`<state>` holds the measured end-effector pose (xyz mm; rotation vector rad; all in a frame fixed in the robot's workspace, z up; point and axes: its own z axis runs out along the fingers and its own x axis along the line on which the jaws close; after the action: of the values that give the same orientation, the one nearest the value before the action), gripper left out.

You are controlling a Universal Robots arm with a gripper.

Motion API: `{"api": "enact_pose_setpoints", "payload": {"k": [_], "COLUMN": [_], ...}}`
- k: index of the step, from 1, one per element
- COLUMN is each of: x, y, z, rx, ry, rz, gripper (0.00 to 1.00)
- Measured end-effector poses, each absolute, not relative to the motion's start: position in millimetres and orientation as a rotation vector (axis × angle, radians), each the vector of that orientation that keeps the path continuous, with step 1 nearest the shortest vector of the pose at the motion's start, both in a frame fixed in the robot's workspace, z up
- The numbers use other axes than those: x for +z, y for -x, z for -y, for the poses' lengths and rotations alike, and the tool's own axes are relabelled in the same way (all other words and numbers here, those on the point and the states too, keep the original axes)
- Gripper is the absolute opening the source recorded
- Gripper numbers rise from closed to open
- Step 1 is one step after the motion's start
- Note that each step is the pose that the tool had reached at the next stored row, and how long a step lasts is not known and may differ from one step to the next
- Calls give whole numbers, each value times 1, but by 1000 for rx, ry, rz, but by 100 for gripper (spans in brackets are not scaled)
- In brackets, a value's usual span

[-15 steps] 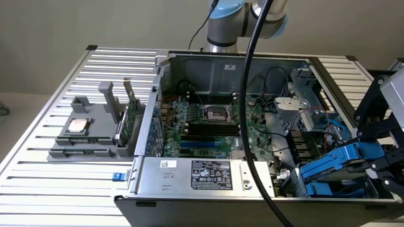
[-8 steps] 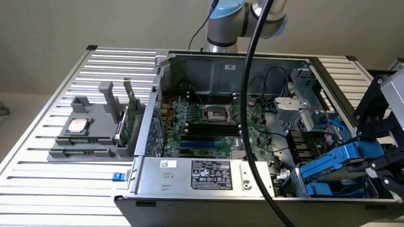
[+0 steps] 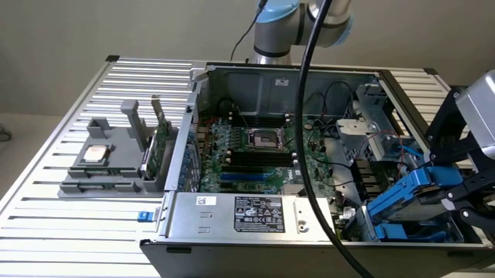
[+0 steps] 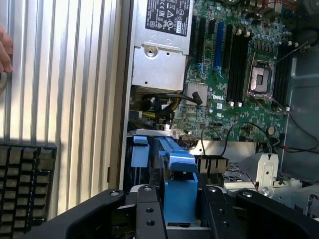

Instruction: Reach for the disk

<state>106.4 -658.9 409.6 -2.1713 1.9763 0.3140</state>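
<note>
The disk [image 3: 408,196] sits at the exterior view's right, inside the front corner of the open computer case [image 3: 232,240]. It is tilted, and its blue carrier rails face up. My gripper [image 3: 448,196] comes in from the right edge, with its black fingers [image 3: 473,186] over the disk's upper end. In the wrist view the disk [image 4: 175,162] is edge-on and runs away from the gripper [image 4: 180,215]. The two black fingers [image 4: 148,211] press against both sides of its blue rail, so the gripper is shut on the disk.
A silver power supply box [image 3: 232,213] lies along the case's front, with the green motherboard [image 3: 255,159] behind it. A black cable [image 3: 308,145] hangs across the case. A grey holder [image 3: 101,168] carries a small chip on the slatted table [image 3: 69,231]. A hand [image 4: 4,50] shows at the wrist view's edge.
</note>
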Motion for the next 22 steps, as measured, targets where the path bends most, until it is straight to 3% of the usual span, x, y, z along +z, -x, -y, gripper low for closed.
{"api": "enact_pose_setpoints", "payload": {"k": [22], "x": [408], "y": [-115], "z": [658], "rx": [349], "ry": [2317], "rz": [-1813], "gripper": [34]}}
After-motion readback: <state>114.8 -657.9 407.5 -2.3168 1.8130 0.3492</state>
